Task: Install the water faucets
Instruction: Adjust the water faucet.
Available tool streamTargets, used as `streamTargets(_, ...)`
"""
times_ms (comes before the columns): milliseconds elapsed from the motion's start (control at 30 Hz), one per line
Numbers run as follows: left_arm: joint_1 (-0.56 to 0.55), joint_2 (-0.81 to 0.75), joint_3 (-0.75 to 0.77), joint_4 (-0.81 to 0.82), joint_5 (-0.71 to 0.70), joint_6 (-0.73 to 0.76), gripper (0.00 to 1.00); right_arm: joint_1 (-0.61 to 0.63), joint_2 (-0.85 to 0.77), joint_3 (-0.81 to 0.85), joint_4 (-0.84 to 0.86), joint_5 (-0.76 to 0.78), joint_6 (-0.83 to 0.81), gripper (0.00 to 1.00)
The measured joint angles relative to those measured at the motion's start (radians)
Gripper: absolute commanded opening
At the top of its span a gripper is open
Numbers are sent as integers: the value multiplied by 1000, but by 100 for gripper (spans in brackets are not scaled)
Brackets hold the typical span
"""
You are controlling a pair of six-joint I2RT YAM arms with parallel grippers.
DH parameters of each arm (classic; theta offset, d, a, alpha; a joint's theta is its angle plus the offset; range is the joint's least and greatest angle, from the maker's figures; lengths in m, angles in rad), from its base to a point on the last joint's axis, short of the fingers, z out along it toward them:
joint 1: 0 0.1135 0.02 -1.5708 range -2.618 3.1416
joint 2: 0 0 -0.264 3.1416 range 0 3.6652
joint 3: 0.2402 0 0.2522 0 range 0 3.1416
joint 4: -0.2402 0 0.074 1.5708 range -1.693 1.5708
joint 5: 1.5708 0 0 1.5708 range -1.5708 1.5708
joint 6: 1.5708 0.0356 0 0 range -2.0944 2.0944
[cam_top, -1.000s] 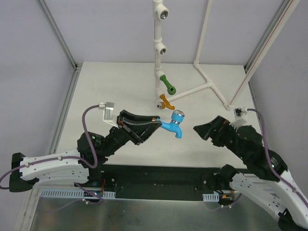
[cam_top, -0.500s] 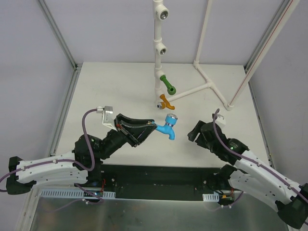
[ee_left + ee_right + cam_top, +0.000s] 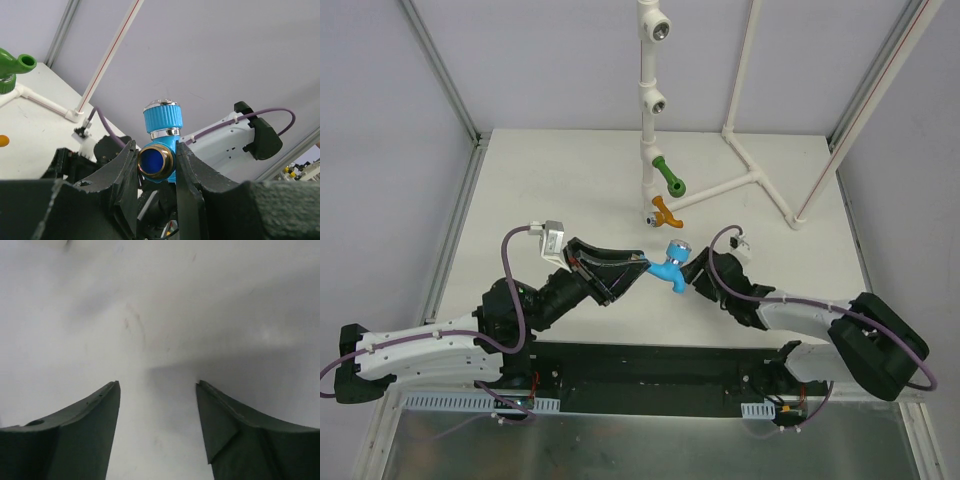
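Clamping blue faucet (image 3: pixel 670 267) in left gripper (image 3: pixel 641 263), in front of pipe riser (image 3: pixel 648 130), with right gripper (image 3: pixel 696 277) spread and empty far below it. Probably mid-handover; needs aligned regrasp next, then threading into riser.

No readable text, label, brand, number or sign on anything in any view.

The light blue faucet (image 3: pixel 670 264) has a brass-coloured ring round a dark blue opening, and a shiny silver cap. The green faucet (image 3: pixel 670 178) and orange faucet (image 3: pixel 665 212) are each one plain colour, and the pipe (image 3: pixel 646 160) is white. The left gripper (image 3: pixel 640 262) and right gripper (image 3: pixel 693 277) are black, the arms (image 3: pixel 420 350) white with purple cables (image 3: pixel 505 250), the table (image 3: pixel 550 180) off-white.
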Motion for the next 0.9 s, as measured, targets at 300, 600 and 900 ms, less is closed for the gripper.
streamTargets(300,0,-1,-4,-5,-23,-16,0,68,-68,-309,567,-381,95,68)
streamTargets(600,0,0,-19,4,-30,-21,0,284,-956,-243,328,-259,-101,75)
streamTargets(900,0,45,-19,61,-23,-31,0,283,-1091,-37,157,-253,-237,76)
